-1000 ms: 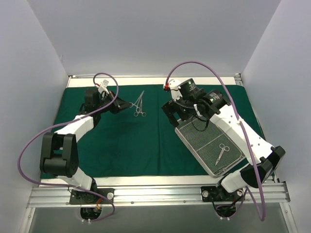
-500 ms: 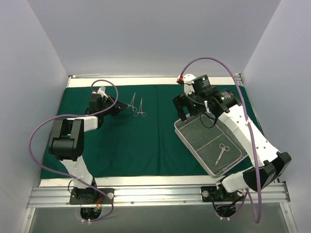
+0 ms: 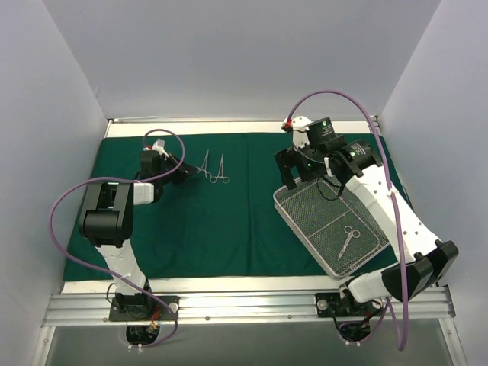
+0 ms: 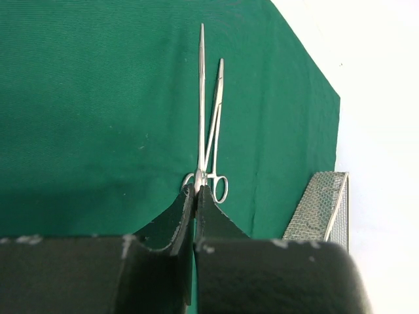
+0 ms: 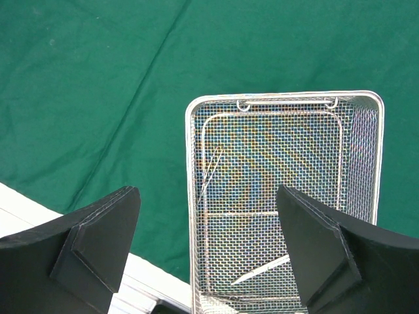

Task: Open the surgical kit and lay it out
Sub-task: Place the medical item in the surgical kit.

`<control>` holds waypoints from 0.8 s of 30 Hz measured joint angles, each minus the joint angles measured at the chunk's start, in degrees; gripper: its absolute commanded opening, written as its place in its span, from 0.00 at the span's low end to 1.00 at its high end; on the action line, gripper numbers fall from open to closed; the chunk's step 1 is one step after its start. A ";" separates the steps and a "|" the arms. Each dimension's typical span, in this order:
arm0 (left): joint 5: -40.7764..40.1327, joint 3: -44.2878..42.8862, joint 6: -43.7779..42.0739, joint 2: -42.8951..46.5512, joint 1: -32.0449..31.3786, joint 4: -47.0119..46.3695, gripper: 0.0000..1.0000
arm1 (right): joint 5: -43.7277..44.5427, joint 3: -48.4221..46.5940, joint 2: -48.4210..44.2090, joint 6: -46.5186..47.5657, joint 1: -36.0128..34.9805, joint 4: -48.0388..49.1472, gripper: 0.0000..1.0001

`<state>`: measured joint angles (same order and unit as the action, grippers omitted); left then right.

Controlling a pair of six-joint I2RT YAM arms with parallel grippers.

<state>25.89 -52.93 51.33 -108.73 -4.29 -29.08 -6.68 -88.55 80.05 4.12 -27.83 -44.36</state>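
The dark green cloth (image 3: 191, 229) lies spread flat over the table. Two silver scissor-handled instruments (image 3: 213, 166) lie side by side on it at the back left. My left gripper (image 3: 183, 171) is shut, its fingertips pinching the ring handle of the left instrument (image 4: 201, 118); the other instrument (image 4: 216, 124) lies against it. The wire-mesh tray (image 3: 305, 206) sits on the cloth at the right with two instruments (image 3: 348, 241) in it. My right gripper (image 3: 293, 171) is open and empty, above the tray's far end (image 5: 281, 104).
White walls close in the back and both sides. A bare white table strip (image 3: 191, 284) runs along the cloth's near edge, with the metal rail (image 3: 244, 305) and arm bases below it. The tray's corner (image 4: 321, 209) also shows in the left wrist view.
The two instruments, crossed a second ago, now lie side by side, the left one a little farther left. My right gripper has moved slightly back and right, still by the tray's far left corner.
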 measured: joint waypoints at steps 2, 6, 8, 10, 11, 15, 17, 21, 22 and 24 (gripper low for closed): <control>-0.15 0.00 -0.35 -0.04 0.13 0.31 0.02 | -0.28 0.00 0.20 0.22 0.20 0.00 0.88; -0.20 -0.04 -0.81 -0.15 0.63 0.37 0.02 | -0.92 0.00 0.68 0.61 0.74 0.00 0.88; -0.26 -0.04 -0.87 -0.42 0.72 0.37 0.02 | -1.25 -0.02 1.03 0.70 0.96 0.00 0.88; -0.31 -0.04 -0.92 -0.92 0.76 0.35 0.02 | -1.42 0.00 1.46 0.90 1.25 0.00 0.88; -0.37 -0.04 -0.94 -1.25 0.76 0.46 0.02 | -1.53 0.00 1.66 1.03 1.29 0.00 0.88; -0.44 -0.04 -1.01 -2.16 0.76 0.57 0.02 | -1.81 0.00 2.14 1.27 1.55 -0.02 0.88; -0.46 -0.07 -1.01 -2.43 0.76 0.57 0.02 | -1.84 0.00 2.21 1.31 1.62 -0.02 0.88; -0.76 -0.20 -0.98 -2.73 0.76 0.59 0.02 | -1.97 0.00 2.21 1.29 1.66 -0.02 0.88; -0.85 -0.20 -1.01 -2.73 0.76 0.59 0.02 | -2.03 0.00 2.21 1.29 1.66 0.00 0.88; -1.03 -0.20 -0.98 -2.73 0.76 0.59 0.02 | -2.19 0.00 2.21 1.31 1.68 0.00 0.88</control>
<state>24.86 -53.12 50.35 -111.46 -3.53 -28.49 -8.86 -88.55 82.26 5.43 -26.15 -44.36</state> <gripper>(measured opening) 0.047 0.883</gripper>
